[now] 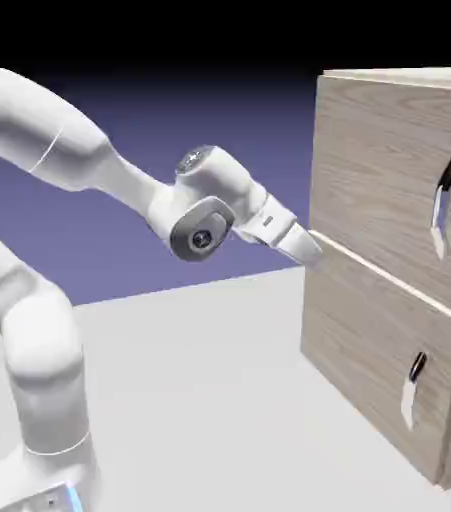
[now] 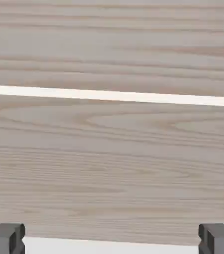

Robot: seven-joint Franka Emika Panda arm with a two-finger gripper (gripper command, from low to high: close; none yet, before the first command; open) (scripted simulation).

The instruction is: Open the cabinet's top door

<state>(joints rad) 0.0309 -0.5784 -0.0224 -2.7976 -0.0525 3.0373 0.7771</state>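
- Exterior view: the cabinet [image 1: 389, 270] fills the right side, from about one to five o'clock. The top door [image 1: 384, 170] is shut flush, its slim handle [image 1: 445, 203] at roughly three o'clock, near the door's right part.
- The shorter lower door [image 1: 369, 350] sits beneath it, with its own handle [image 1: 412, 390] at about four o'clock.
- The gripper [image 1: 309, 246] points slanting down at the cabinet's left edge, right by the seam between the two doors and well apart from the top handle. Whether its tips touch the wood I cannot tell.
- Hand view: wood grain fills nearly everything. A pale seam [image 2: 112, 95] runs from nine to three o'clock just above the centre, the top door [image 2: 112, 44] above it.
- The two grey fingertips [image 2: 4, 238] stand far apart at seven and five o'clock, with nothing between them.
- Step in hand, as I judge it: the approach, with no grasp begun. The next move calls for shifting the hand up and across to the top handle, lining the spread fingers around the bar, closing, then pulling.
- Hidden or unclear: neither handle shows in the hand view. The cabinet's right side is cut off in the exterior view, and hinges cannot be seen, so the swing direction is uncertain.
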